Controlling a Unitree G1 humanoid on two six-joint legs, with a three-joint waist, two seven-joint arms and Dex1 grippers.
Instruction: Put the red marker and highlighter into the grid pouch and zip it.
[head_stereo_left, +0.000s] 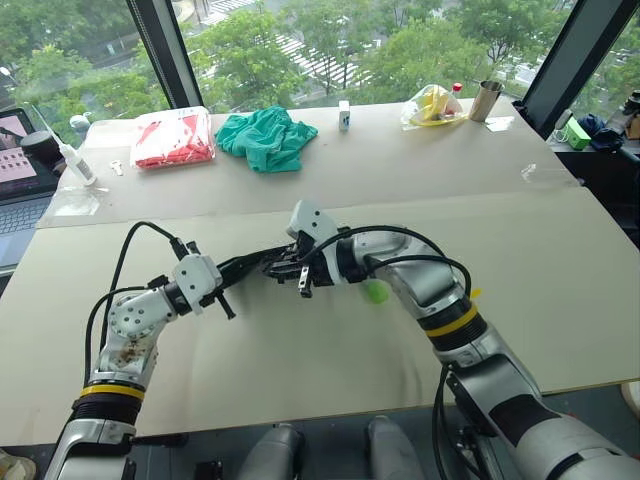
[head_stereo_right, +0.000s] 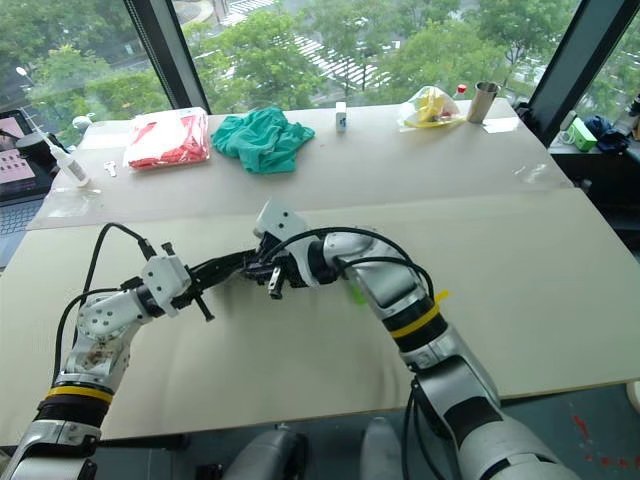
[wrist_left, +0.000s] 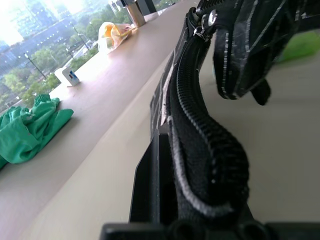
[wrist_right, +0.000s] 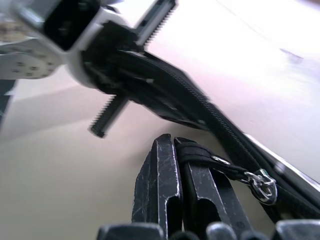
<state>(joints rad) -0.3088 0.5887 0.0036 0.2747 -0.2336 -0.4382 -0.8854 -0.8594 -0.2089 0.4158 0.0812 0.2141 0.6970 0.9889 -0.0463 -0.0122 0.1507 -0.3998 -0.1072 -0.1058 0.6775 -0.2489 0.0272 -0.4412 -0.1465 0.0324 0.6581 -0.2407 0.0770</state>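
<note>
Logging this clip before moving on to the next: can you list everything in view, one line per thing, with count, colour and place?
grid pouch: 1, black, held up between both grippers over the near table
highlighter: 1, lime green, on the table behind the right forearm
plastic packet: 1, red and white, far left of the table
cloth: 1, teal green, crumpled beside the packet
small bottle: 1, white, far edge, centre
yellow bag: 1, far right
metal cup: 1, silver, beside the bag
laptop: 1, dark, left edge
table: 1, beige
left gripper: shut on the pouch's end
right gripper: shut on the zipper strap
</note>
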